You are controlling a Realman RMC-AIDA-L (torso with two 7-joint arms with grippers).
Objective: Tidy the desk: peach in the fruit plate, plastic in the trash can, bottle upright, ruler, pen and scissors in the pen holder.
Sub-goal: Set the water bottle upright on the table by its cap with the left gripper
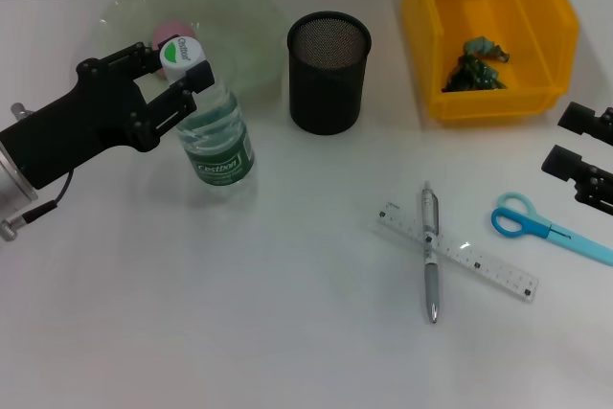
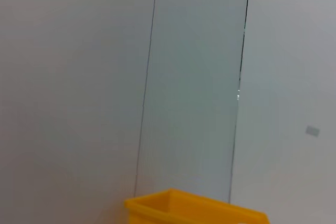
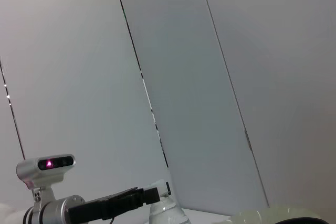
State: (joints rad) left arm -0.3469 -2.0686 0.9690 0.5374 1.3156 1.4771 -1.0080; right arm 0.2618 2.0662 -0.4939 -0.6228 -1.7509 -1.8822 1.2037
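Observation:
A clear water bottle (image 1: 218, 141) with a green label stands upright at the left of the white desk. My left gripper (image 1: 179, 72) is shut around its white-and-green cap. A pink peach (image 1: 170, 32) lies on the pale green fruit plate (image 1: 235, 7) behind the bottle. The black mesh pen holder (image 1: 329, 71) stands mid-desk. A silver pen (image 1: 430, 254) lies across a clear ruler (image 1: 479, 261). Blue scissors (image 1: 548, 227) lie at the right. Green plastic (image 1: 474, 64) sits in the yellow bin (image 1: 436, 35). My right gripper (image 1: 582, 146) is open above the scissors.
The yellow bin's rim also shows in the left wrist view (image 2: 194, 208). The right wrist view shows the left arm (image 3: 79, 208), the bottle top (image 3: 165, 212) and the plate's rim (image 3: 262, 216) against a grey panelled wall.

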